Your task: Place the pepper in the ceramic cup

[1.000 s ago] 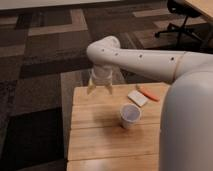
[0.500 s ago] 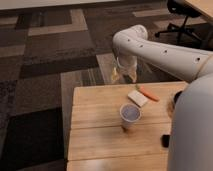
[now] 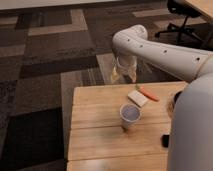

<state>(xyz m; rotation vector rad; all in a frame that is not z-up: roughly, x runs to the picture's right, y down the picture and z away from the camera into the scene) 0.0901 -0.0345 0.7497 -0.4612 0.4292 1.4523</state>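
The pepper [image 3: 148, 93], slender and orange-red, lies on the wooden table [image 3: 95, 125] near its far edge, touching a flat white block [image 3: 137, 98]. The ceramic cup [image 3: 130, 116], white with a bluish inside, stands upright in front of them, nearer the table's middle. My gripper [image 3: 124, 75] hangs over the table's far edge, behind and to the left of the pepper. It is open, its fingers [image 3: 116, 75] pointing down with nothing between them. My white arm runs off to the right.
My white body [image 3: 192, 130] fills the right side and hides that part of the table. A bowl rim [image 3: 173, 102] peeks out beside it, and a small dark object [image 3: 165, 141] lies near the front right. Dark patterned carpet surrounds the table; an office chair [image 3: 182, 15] stands far right.
The gripper swung right along the table's far edge, from above the left part toward the pepper, then nearly stopped. Cup, pepper and block have not moved.
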